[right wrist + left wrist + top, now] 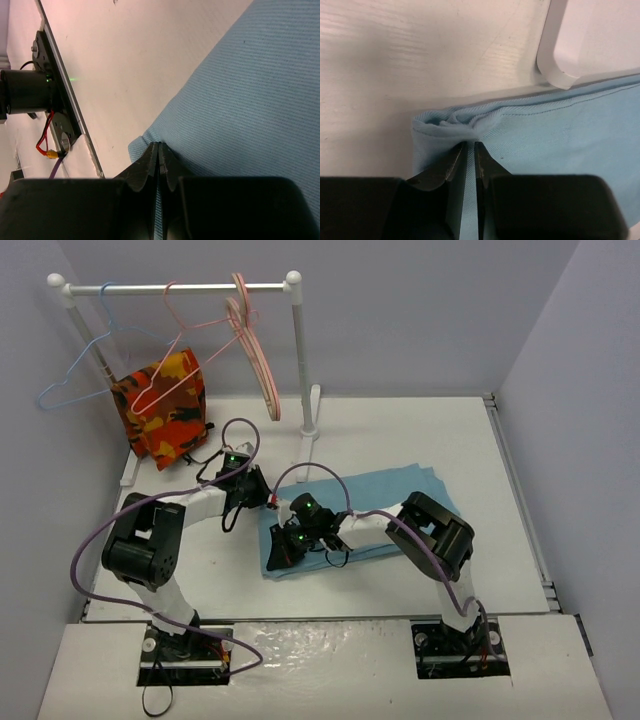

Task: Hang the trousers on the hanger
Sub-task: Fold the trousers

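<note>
Left gripper (470, 146): pinched shut on far-left corner of trousers (390, 500). Right gripper (158, 150): clamped on near-left edge of same. Lay folded flat at mid-table, not yet lifted. Hanger (178, 335): hung bare on rail (200, 287), toward far-left corner. Draping judged wholly outstanding.

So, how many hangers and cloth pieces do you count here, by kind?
Wire hangers: 2 (blue hanger, salmon-pink hanger)
Thick hangers: 2
Cloth pieces: 2 (trousers, patterned cloth)
Total: 6
</note>
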Action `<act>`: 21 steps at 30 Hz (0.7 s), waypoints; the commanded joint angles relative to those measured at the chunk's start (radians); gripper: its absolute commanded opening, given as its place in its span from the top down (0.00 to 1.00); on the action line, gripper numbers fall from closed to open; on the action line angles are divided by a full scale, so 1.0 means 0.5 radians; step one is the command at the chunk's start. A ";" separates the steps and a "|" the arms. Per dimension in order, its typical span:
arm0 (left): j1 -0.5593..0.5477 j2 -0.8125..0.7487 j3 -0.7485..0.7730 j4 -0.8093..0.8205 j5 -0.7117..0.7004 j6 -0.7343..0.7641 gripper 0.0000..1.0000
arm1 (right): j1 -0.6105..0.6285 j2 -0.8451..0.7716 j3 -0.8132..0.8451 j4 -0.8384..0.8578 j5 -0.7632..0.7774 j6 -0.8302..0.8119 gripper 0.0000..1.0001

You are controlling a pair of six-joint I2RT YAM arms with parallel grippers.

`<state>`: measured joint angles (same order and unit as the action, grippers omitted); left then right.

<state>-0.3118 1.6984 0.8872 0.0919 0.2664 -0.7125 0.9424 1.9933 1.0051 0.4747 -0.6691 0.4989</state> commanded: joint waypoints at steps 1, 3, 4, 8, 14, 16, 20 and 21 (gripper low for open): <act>0.024 0.104 0.125 0.107 -0.040 0.041 0.91 | 0.000 0.076 -0.204 0.055 0.169 -0.029 1.00; 0.030 0.161 0.144 0.105 -0.057 0.036 0.91 | -0.001 0.082 -0.282 0.081 0.169 -0.026 1.00; 0.033 0.191 0.152 0.105 -0.063 0.033 0.91 | -0.001 0.079 -0.327 0.098 0.169 -0.021 1.00; 0.067 0.270 0.166 0.126 -0.096 0.023 0.91 | 0.005 0.007 -0.397 0.029 0.189 -0.069 1.00; 0.108 0.331 0.245 0.112 -0.083 0.028 0.91 | 0.005 -0.238 -0.316 -0.272 0.335 -0.232 1.00; 0.108 0.307 0.299 0.074 -0.072 0.060 0.91 | 0.005 -0.338 -0.226 -0.408 0.408 -0.273 1.00; 0.108 0.063 0.366 -0.070 -0.102 0.146 0.89 | 0.005 -0.574 -0.087 -0.641 0.581 -0.363 1.00; 0.108 -0.015 0.381 -0.136 -0.128 0.168 0.88 | 0.005 -0.629 -0.043 -0.700 0.632 -0.382 1.00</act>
<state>-0.2886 1.8270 1.0123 0.0960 0.3408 -0.7115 0.9371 1.8218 0.8975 0.3904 -0.4779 0.3992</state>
